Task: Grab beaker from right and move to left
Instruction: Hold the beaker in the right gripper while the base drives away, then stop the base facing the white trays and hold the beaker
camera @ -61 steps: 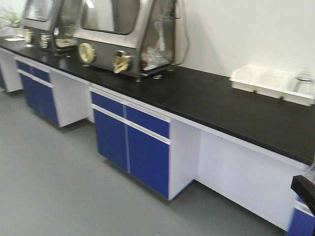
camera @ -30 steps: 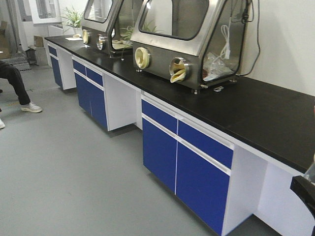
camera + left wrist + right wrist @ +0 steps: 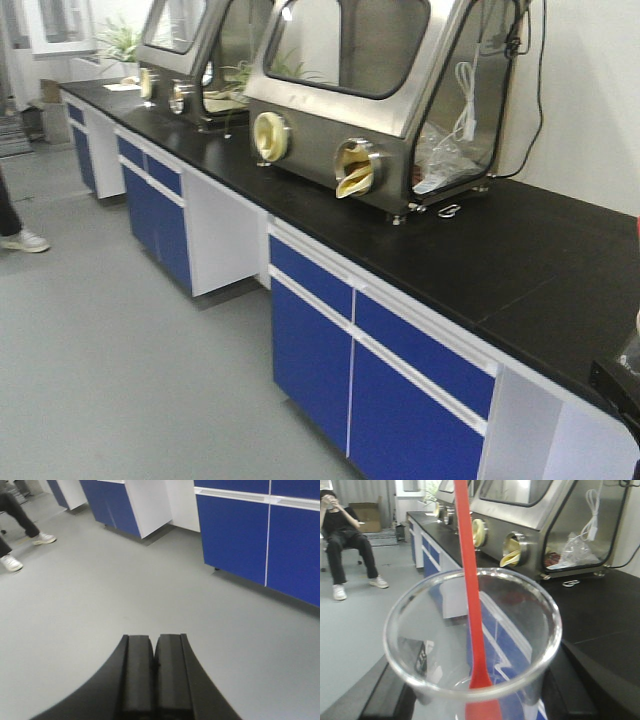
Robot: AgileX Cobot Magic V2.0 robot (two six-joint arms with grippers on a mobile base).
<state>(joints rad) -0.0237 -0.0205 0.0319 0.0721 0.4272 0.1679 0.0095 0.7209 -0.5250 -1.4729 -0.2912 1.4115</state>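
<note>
My right claw is pinching the beaker from both sides, holding it upright in the air just beside the tabletop, with the red stirring rod leaning out over the rim. My left claw is hanging pressed together and empty over the grey floor. I am judging this as the transport step: grasp made, placement not yet done. Next I am needing a spot in the white plastic trays on the black tabletop, against the wall, and a level wrist so the rod is not tipping out.
</note>
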